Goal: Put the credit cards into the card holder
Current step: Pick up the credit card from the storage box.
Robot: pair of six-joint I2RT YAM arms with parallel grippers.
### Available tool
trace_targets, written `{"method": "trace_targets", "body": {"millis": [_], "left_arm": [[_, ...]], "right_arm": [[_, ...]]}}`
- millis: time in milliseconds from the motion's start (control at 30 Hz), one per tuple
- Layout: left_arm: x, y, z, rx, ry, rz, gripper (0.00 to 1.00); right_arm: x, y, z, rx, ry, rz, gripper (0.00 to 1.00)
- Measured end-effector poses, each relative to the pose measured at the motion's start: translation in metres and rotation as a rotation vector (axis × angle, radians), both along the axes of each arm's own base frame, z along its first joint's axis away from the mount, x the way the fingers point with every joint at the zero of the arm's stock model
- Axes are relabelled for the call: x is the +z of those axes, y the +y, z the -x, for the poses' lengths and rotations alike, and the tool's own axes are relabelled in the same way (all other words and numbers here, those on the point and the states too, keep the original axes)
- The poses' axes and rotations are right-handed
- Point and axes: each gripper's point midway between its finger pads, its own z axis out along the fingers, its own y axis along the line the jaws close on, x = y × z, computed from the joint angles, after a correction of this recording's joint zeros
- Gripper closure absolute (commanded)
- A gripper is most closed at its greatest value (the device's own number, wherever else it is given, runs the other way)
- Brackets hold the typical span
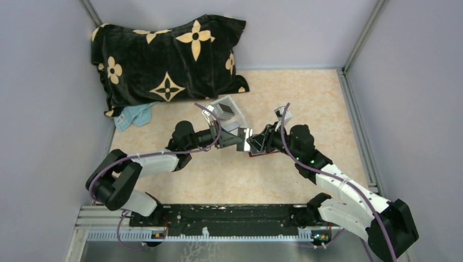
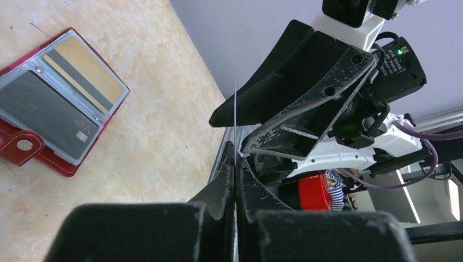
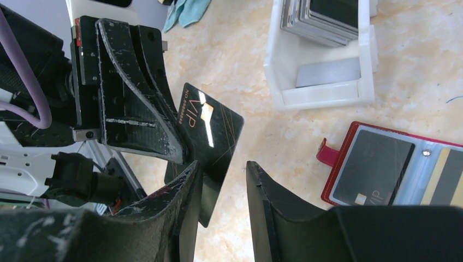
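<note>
Left gripper [image 2: 236, 155] jaws pinch a black card [image 3: 210, 136] near the card holder [image 3: 327, 154]. Right gripper [image 3: 223, 166] jaws spread around it. Thin, stiff, slick, so grip the flat faces.

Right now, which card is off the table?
The black VIP card in the left gripper; the others sit in the red holder or white tray.

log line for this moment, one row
phase: mid-air card handover | left hand: shut on black vip card | right hand: open astride card | card holder: lying open, two cards in
</note>
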Motion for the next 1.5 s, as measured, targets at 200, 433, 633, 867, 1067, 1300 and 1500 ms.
{"method": "trace_targets", "body": {"millis": [200, 433, 633, 867, 1067, 1300, 1500], "left_arm": [[-0.008, -0.004, 0.001, -0.033, 0.027, 0.013, 1.00], [-0.018, -0.005, -0.002, -0.046, 0.055, 0.021, 0.97], [-0.027, -0.008, -0.006, -0.049, 0.097, 0.036, 0.50], [-0.045, -0.005, -0.016, 0.027, 0.154, -0.036, 0.42], [-0.072, 0.002, -0.029, 0.140, 0.173, -0.174, 0.47], [-0.092, -0.012, -0.029, 0.154, 0.138, -0.324, 0.54], [-0.114, -0.024, -0.029, 0.147, 0.128, -0.436, 0.56]], "right_arm": [[-0.012, 0.006, 0.004, 0.034, 0.040, -0.021, 0.68], [-0.011, 0.010, 0.005, 0.064, 0.079, -0.099, 1.00], [-0.006, 0.010, 0.004, 0.088, 0.102, -0.151, 1.00], [-0.017, -0.007, -0.007, 0.022, 0.128, -0.105, 1.00], [-0.031, -0.028, -0.024, -0.105, 0.144, 0.032, 1.00], [-0.054, -0.068, -0.043, -0.306, 0.148, 0.228, 1.00], [-0.082, -0.102, -0.050, -0.442, 0.189, 0.391, 1.00]]}}
